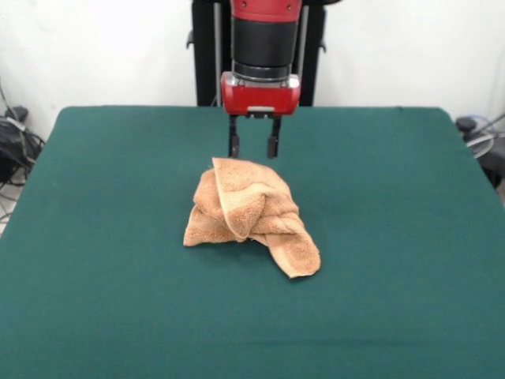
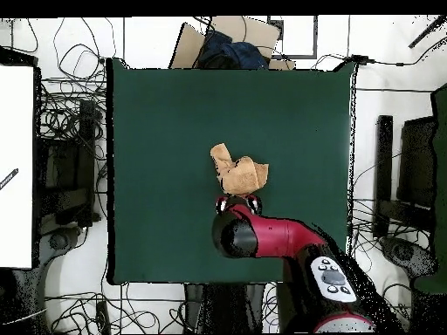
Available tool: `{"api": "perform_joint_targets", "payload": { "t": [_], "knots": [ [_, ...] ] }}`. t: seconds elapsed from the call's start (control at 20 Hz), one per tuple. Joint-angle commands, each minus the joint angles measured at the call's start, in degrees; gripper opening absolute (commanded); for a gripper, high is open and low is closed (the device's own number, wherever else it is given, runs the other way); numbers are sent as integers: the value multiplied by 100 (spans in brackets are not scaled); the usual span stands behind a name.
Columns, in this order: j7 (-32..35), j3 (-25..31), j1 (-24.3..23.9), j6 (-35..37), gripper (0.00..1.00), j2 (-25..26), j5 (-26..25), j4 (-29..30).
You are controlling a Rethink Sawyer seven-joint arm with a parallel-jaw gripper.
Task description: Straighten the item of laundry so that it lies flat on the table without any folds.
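Bench: large, rectangular, with a dark green cloth-like top; a bare expanse surrounds the one thing lying on it.
Bench in overhead view: the green top fills the middle of the picture.
On the bench: an orange-tan terry towel, crumpled in a heap.
Towel's place: around the bench's middle, well apart from every edge.
Towel's form: folded over itself in thick rolls, one flap trailing toward the near right.
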Motion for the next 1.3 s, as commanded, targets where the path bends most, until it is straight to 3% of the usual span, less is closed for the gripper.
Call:
{"api": "perform_joint_targets", "payload": {
  "t": [0.05,0.65,1.3],
  "knots": [
    [493,635,-192,679,100,-103,197,-275],
    [517,662,-237,719,100,-8,152,-371],
    [723,538,-265,294,100,588,132,-499]
  ]
}}
